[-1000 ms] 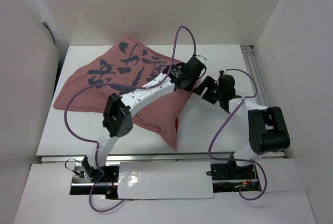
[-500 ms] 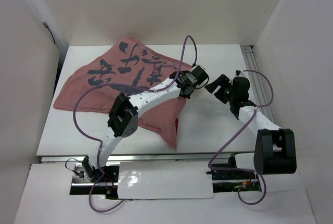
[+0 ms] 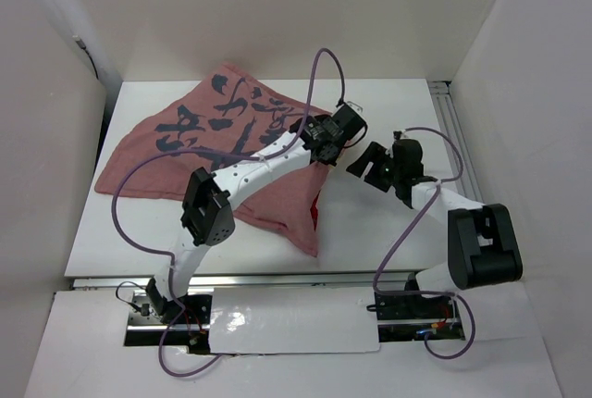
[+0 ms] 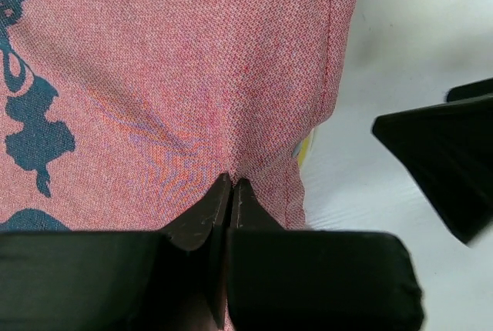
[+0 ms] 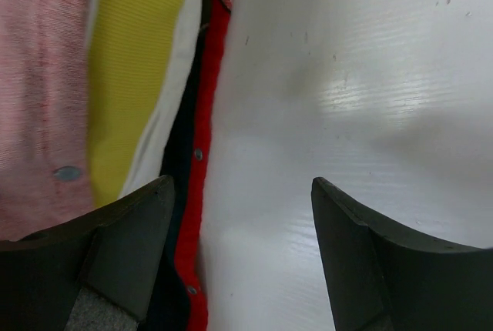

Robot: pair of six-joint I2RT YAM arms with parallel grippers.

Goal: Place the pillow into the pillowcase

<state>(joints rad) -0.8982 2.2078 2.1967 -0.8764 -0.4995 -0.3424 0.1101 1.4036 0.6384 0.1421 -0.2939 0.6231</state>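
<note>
Clamped since a second ago onto the pillowcase (image 4: 154, 77) with left gripper (image 4: 231, 182) jaws, with right gripper (image 5: 243, 185) jaws spread at its mouth. Probably nearly done: only the yellow edge of the pillow (image 5: 131, 77) left to tuck.

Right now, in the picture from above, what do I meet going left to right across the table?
The pillowcase → the left hand, pinching the cloth at its right edge → the right hand, open.

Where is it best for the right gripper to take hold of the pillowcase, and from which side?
Probably the red hem of the pillowcase, coming from the table side. The left gripper pinches the upper layer; this hem lies exposed beside the pillow.
</note>
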